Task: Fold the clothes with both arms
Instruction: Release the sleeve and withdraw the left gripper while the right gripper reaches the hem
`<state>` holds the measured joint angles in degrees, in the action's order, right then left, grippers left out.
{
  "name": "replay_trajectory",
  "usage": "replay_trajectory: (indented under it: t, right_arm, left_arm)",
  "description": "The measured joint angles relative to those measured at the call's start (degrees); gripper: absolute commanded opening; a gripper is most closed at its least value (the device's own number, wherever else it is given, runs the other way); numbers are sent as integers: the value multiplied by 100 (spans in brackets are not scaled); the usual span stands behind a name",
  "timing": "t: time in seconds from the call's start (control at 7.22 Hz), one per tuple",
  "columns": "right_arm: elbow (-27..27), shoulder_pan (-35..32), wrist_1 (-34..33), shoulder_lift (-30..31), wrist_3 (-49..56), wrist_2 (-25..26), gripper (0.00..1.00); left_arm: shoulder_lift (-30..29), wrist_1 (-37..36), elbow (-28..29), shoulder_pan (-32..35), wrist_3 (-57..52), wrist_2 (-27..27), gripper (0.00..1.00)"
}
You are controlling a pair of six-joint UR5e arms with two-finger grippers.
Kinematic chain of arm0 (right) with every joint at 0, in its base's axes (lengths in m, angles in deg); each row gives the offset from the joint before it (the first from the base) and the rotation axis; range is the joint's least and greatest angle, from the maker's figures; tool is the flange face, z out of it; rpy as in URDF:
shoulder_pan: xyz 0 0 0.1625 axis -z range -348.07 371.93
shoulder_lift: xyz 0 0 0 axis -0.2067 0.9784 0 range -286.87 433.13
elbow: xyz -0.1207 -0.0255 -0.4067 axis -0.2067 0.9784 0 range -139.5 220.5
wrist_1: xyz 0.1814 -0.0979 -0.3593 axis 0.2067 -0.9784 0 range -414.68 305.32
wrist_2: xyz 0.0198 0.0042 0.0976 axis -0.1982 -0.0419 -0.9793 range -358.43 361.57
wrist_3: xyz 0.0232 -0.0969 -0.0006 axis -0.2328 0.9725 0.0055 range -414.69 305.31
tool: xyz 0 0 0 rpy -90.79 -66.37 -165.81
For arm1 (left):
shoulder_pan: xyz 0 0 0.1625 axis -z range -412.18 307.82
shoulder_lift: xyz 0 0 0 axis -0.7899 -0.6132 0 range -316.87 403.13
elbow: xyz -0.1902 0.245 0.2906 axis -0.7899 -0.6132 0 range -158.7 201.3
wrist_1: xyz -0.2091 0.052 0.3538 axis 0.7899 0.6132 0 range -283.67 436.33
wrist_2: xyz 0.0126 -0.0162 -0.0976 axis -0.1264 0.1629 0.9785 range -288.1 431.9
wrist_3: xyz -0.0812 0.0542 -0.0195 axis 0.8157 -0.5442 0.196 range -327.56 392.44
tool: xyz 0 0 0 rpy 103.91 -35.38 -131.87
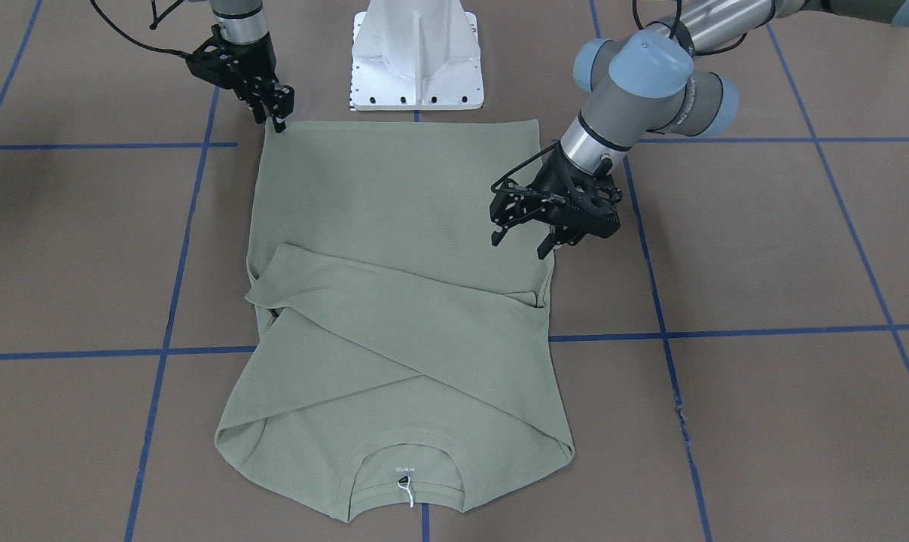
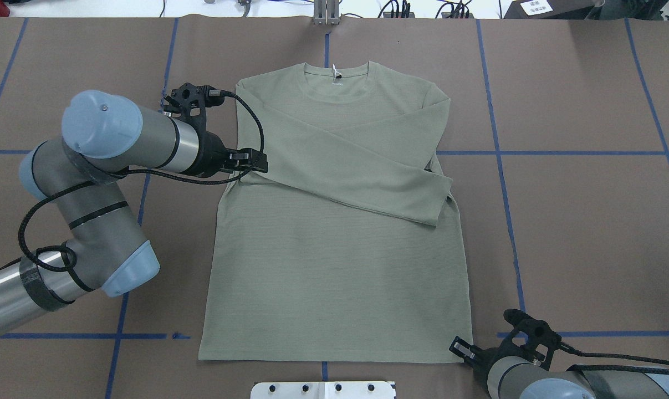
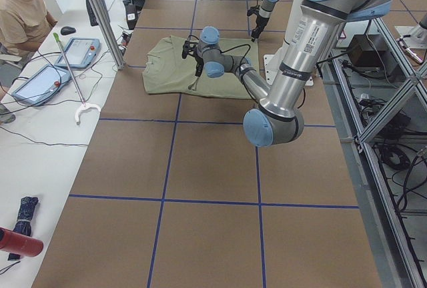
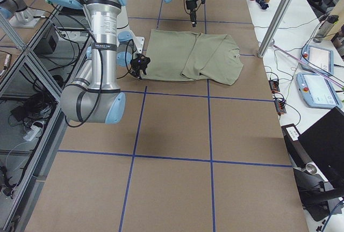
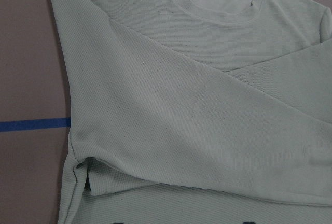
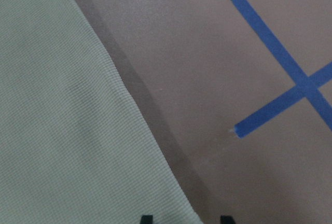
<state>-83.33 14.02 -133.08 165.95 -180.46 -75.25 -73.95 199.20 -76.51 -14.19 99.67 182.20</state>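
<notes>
The sage-green shirt [image 1: 401, 226] lies flat on the brown table, front up. Its collar is away from the robot, and both sleeves are folded across the chest [image 2: 356, 166]. My left gripper [image 1: 520, 247] is open and empty. It hovers just above the shirt's side edge below the armpit, also seen from overhead [image 2: 259, 162]. My right gripper [image 1: 272, 124] is open at the hem corner nearest the robot [image 2: 463, 354]. Its wrist view shows the shirt's edge [image 6: 67, 130] running between the two fingertips. The left wrist view shows the crossed sleeves and collar [image 5: 181, 105].
The white base pedestal [image 1: 416, 60] stands just behind the hem. Blue tape lines [image 2: 500, 183] grid the table. An operator [image 3: 27, 8] sits at a side bench with tablets and cables beyond the collar end. Metal poles [image 4: 279, 12] stand at that edge.
</notes>
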Motion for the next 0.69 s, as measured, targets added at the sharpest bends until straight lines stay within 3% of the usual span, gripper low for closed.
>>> replay_trajectory:
  t: [0.14, 0.69]
  right_arm:
    - [-1, 18, 0, 0, 0, 0, 0]
    - [-40, 66, 10, -1, 0, 1, 0]
  left_arm:
    - [-1, 0, -3, 3, -1, 5, 82]
    - [98, -35, -204, -8, 240, 8, 82]
